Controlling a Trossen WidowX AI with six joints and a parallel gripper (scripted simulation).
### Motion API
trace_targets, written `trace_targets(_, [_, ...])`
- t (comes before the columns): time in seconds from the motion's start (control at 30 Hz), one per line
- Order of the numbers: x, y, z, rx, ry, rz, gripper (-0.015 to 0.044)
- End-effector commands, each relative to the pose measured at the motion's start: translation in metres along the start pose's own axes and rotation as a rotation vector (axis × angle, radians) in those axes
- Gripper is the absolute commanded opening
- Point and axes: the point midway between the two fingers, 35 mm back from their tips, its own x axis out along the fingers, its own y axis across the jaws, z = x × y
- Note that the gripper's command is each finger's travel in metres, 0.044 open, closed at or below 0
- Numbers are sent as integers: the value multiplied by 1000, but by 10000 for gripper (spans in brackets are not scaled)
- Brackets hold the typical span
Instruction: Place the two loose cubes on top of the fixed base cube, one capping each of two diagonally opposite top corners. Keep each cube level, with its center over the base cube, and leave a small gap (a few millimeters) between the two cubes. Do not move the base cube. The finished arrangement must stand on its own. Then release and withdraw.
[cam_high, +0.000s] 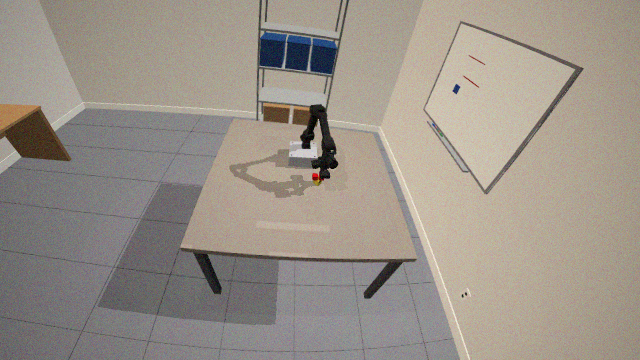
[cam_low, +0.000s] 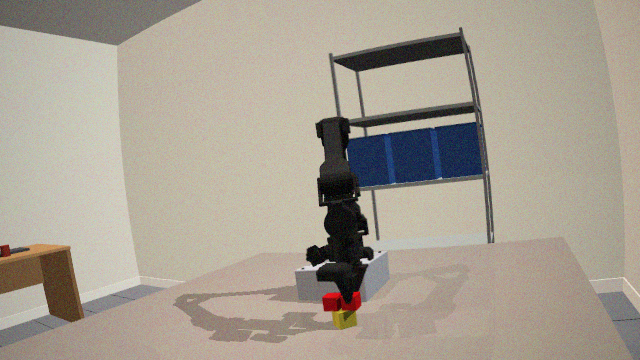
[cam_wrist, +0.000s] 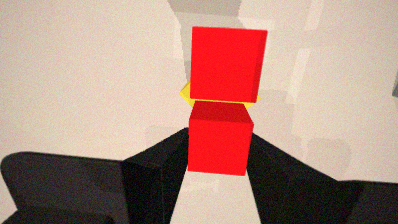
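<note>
A yellow base cube (cam_high: 317, 183) (cam_low: 345, 319) (cam_wrist: 185, 93) stands on the table, mostly covered from above in the wrist view. One red cube (cam_high: 315, 176) (cam_low: 331, 302) (cam_wrist: 225, 65) rests on one top corner, looking level. My gripper (cam_high: 322, 177) (cam_low: 349, 299) (cam_wrist: 220, 142) is shut on the second red cube (cam_low: 356, 301) (cam_wrist: 218, 150), over the diagonally opposite corner. The two red cubes are at about the same height. The wrist view shows a thin strip between them. Whether the held cube touches the base's top is hidden.
A white-grey box (cam_high: 302, 154) (cam_low: 310, 287) stands at the arm's base, behind the cubes. The arm (cam_high: 327, 142) (cam_low: 340, 220) reaches over from it. The wooden table (cam_high: 295, 240) (cam_low: 525, 300) has its edges well away from the cubes. Shelving stands behind the table.
</note>
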Motion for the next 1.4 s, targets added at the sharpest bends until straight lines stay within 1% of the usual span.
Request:
trace_targets(0.0, [0, 0, -1, -1, 5, -1, 157])
trace_targets(0.07, [0, 0, -1, -1, 5, -1, 205])
trace_targets(0.23, [0, 0, -1, -1, 5, -1, 205])
trace_targets(1.37, [-55, 0, 0, 0, 0, 0, 205])
